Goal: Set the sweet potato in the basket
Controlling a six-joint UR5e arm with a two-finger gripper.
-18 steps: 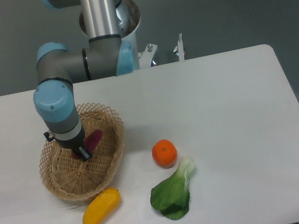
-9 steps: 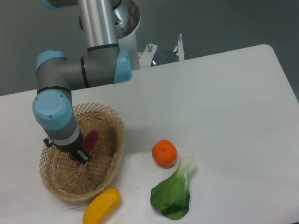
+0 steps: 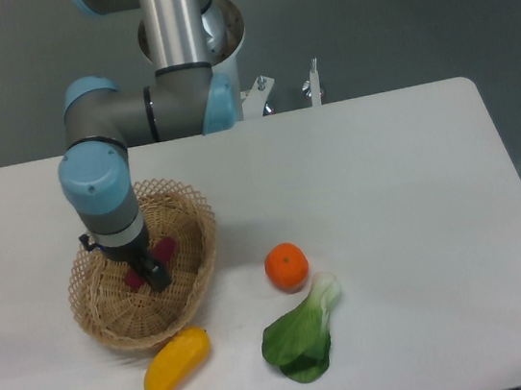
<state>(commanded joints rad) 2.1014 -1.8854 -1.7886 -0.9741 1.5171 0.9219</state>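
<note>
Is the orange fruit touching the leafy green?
Apart. The fixed camera shows bare white table between the orange fruit and the leafy green.

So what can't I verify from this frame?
- Sweet potato: only reddish bits show on either side of the gripper; whether it rests on the basket floor is unclear.
- Upper arm: cut off by the top edge.
</note>
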